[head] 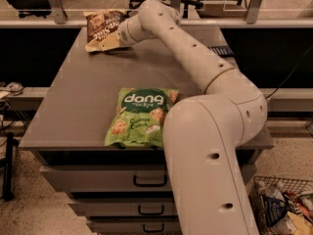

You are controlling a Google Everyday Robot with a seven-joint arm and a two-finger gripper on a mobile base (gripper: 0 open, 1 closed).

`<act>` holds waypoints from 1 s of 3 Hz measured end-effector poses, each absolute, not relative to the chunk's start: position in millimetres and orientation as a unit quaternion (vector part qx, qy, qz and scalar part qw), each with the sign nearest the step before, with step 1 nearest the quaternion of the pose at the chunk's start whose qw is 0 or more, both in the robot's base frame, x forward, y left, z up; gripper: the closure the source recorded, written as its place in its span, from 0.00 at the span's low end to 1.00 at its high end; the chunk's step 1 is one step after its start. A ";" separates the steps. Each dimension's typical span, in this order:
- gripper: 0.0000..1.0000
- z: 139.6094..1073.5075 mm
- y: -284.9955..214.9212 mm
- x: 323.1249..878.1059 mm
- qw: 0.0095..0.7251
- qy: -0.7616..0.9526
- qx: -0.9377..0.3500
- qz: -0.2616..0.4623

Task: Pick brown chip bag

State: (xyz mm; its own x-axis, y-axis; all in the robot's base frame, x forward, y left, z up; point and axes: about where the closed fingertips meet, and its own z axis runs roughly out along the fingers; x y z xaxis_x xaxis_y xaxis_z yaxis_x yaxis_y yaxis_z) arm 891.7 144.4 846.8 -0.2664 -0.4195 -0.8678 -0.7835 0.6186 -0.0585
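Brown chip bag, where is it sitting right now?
In the camera view, the brown chip bag is at the far left corner of the table, beyond the green dang bag, with the gripper at its right edge.

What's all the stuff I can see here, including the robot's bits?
dark brown crinkly chip bag: one, brown and cream, cabinet top's far left corner.
bright green "dang" snack bag: one, green, flat near the cabinet top's front edge.
grey drawer cabinet: one, grey, centre, three handles showing.
wire basket: one, metal, floor at bottom right, holding packets.
off-white robot arm: one, reaching from front right to the far left.
gripper: one, at the brown bag's right side.
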 end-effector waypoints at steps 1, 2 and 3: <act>0.69 871.3 142.8 885.4 0.487 0.751 -0.401 0.198; 0.94 903.7 142.2 876.1 0.518 0.724 -0.410 0.200; 1.00 940.9 143.1 860.1 0.553 0.688 -0.420 0.211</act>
